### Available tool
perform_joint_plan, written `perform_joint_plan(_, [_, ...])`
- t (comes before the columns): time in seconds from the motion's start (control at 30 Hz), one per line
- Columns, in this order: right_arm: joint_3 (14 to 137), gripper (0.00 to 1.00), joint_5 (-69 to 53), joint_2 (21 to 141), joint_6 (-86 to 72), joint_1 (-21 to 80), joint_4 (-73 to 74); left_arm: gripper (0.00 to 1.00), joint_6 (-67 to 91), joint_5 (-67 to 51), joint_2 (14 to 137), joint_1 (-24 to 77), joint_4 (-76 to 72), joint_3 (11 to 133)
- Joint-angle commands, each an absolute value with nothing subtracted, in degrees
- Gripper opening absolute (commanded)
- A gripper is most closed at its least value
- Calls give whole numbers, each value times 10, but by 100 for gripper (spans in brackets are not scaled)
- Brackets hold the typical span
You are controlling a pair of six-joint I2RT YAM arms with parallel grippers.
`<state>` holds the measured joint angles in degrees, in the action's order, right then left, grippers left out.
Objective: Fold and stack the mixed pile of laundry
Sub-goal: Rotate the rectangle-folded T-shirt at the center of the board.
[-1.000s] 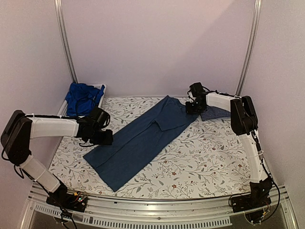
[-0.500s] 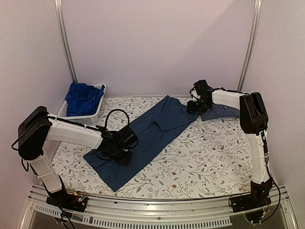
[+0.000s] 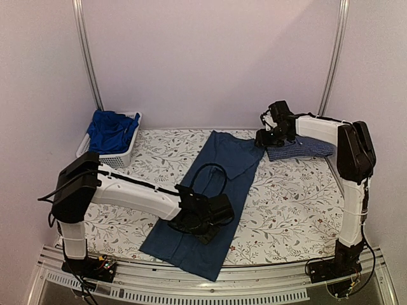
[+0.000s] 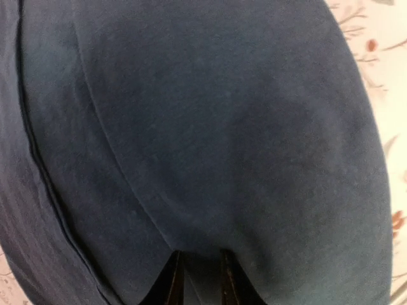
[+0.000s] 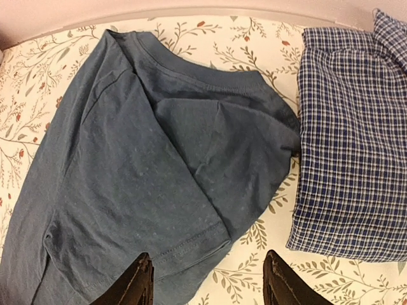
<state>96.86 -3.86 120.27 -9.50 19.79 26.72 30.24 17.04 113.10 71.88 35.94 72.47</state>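
Note:
The dark navy T-shirt (image 3: 226,159) lies stretched from the back middle of the table to its front edge. My left gripper (image 3: 213,222) rests low on the shirt's near half. In the left wrist view navy cloth (image 4: 203,127) fills the picture, and the left gripper (image 4: 200,279) stands nearly closed with a fold of it pinched between the fingers. My right gripper (image 3: 262,136) hovers open by the shirt's collar end. In the right wrist view the right gripper (image 5: 206,286) spans a sleeve hem of the T-shirt (image 5: 140,159) and bare table, holding nothing. The folded checked shirt (image 3: 302,147) (image 5: 356,140) lies just right of it.
A white mesh basket (image 3: 116,157) stands at the back left with a bright royal-blue garment (image 3: 109,130) in it. The flowered tablecloth (image 3: 286,203) shows bare on the right. Metal rails run along the front edge, and walls close the back and sides.
My left arm swept right across the shirt's near half, closing on the cloth and dragging the lower part toward the front middle. My right gripper widened and rose slightly to the right.

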Motion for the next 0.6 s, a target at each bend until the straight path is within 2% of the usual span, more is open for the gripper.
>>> perform_joint_plan(0.0, [932, 58, -69, 1168, -101, 196, 271, 22, 297, 70, 1207, 754, 390, 810])
perform_joint_plan(0.17, [889, 57, -116, 1156, -109, 203, 254, 25, 284, 71, 1157, 726, 364, 836])
perform_joint_plan(0.4, [887, 49, -93, 1193, -119, 250, 260, 27, 279, 47, 1004, 608, 263, 727])
perform_joint_plan(0.57, [902, 42, -66, 1243, -126, 256, 267, 27, 288, 51, 946, 528, 235, 672])
